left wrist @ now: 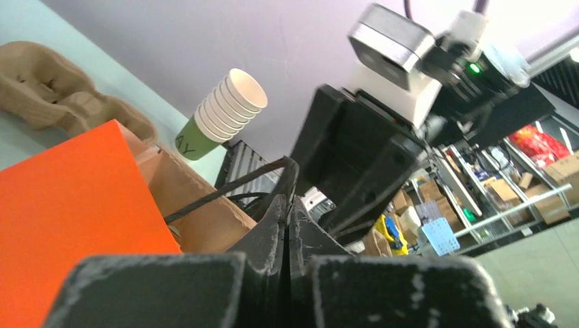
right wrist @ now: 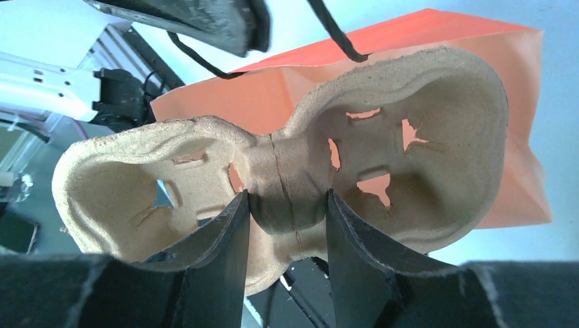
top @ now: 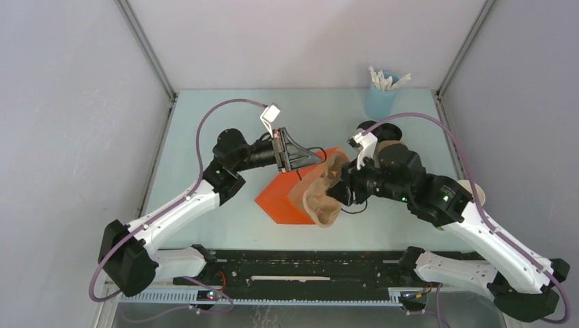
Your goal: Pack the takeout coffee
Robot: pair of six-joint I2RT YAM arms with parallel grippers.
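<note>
Top external: pale tabletop (top: pixel 205 123) between grey walls (top: pixel 68 102) — left claw (top: pixel 299 161) pinches the orange bag's (top: pixel 280 199) handle (left wrist: pixel 225 190), right claw (top: pixel 334 193) pinches a pulp carrier (top: pixel 319 201); the takeout coffee (top: pixel 369 128), mostly hidden, sits at two o'clock from the bag.

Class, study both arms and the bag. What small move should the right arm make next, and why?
Probably ease the right gripper forward, sliding the pulp cup carrier into the orange bag. The gripper is shut on the carrier's middle ridge and the carrier sits at the bag's mouth. The left gripper is shut on the black handle, apparently holding the mouth open.
</note>
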